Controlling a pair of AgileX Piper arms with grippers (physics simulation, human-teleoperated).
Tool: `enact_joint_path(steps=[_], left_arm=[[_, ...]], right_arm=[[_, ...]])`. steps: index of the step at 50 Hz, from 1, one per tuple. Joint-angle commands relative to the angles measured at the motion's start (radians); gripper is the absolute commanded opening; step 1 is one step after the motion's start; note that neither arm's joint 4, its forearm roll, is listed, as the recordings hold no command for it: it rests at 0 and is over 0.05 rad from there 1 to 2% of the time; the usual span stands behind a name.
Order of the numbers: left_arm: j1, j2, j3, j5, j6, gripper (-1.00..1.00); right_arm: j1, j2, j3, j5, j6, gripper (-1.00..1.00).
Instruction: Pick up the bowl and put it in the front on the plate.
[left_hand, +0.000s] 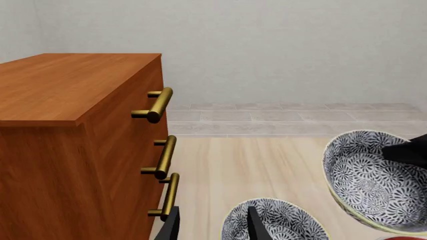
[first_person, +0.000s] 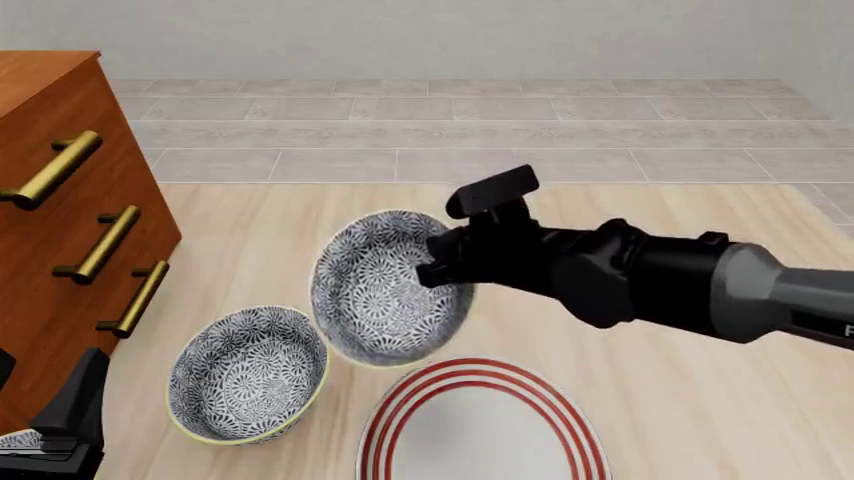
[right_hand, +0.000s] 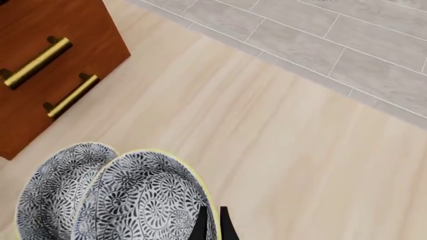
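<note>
The bowl (first_person: 380, 300), grey-and-white floral, hangs tilted on its side above the table with my right gripper (first_person: 447, 268) shut on its rim. The right wrist view shows the same grip: fingertips (right_hand: 200, 226) pinching the bowl's edge (right_hand: 143, 200). The bowl is just behind the far-left edge of the white, red-ringed plate (first_person: 390, 425) at the table's front. My left gripper (left_hand: 213, 231) is open and low at the front left, holding nothing. In the left wrist view the bowl (left_hand: 373, 182) is off to one side.
A second, similar patterned bowl (first_person: 247, 375) rests on the table left of the plate, close to my left gripper. A brown drawer cabinet (first_person: 60, 170) with brass handles (first_person: 100, 245) stands along the left side. Tiled floor lies beyond the table's far edge.
</note>
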Motion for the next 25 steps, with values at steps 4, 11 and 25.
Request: enact_joint_path(steps=[4, 11, 25], left_arm=[[0.000, 0.000, 0.000, 0.000, 0.000, 1.00], [0.000, 0.000, 0.000, 0.000, 0.000, 1.00], [0.000, 0.000, 0.000, 0.000, 0.000, 1.00]], right_arm=[[0.017, -0.087, 0.093, -0.022, 0.010, -1.00], [0.032, -0.118, 0.135, -0.031, 0.027, -1.00], [0.066, -0.180, 0.224, -0.060, 0.067, -1.00]])
